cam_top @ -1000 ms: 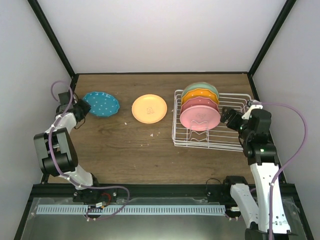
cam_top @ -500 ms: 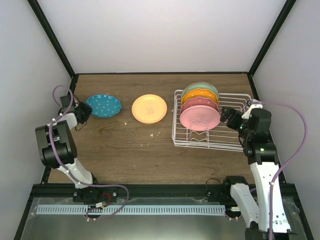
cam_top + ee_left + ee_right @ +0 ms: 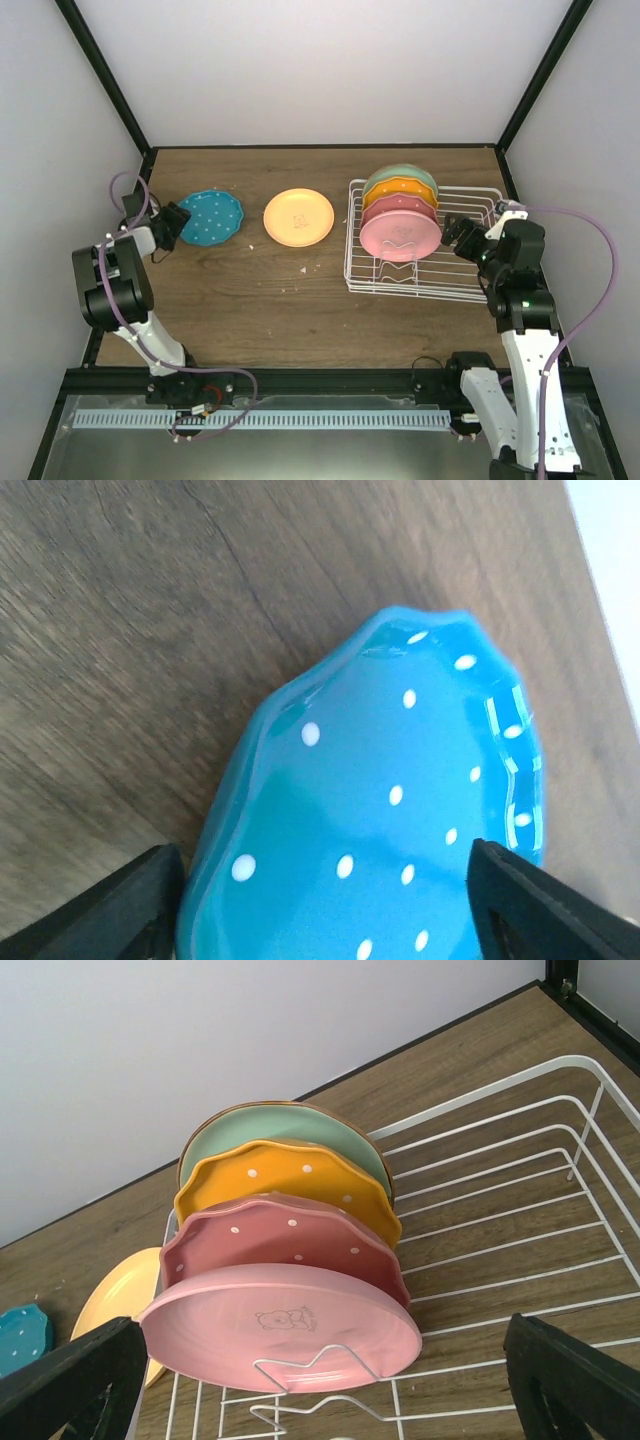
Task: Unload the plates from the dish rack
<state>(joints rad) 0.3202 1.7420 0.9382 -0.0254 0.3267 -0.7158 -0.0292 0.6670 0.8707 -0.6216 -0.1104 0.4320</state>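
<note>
Left pincer (image 3: 172,222) has just sprung apart and let go of the teal plate (image 3: 400,780). The plate lies flat on the counter (image 3: 300,310), its near rim between the spread fingers. That looks like two unloaded, with the peach plate (image 3: 298,217) further right of that pincer. Four stand in the rack (image 3: 470,280), pink plate (image 3: 400,236) nearest the right pincer (image 3: 458,232), which is apart and empty. Left pincer is close to the counter's left edge. There's bare wood between peach plate and rack.

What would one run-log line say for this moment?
left gripper open, teal plate on table | right gripper open, facing dish rack | four plates racked
</note>
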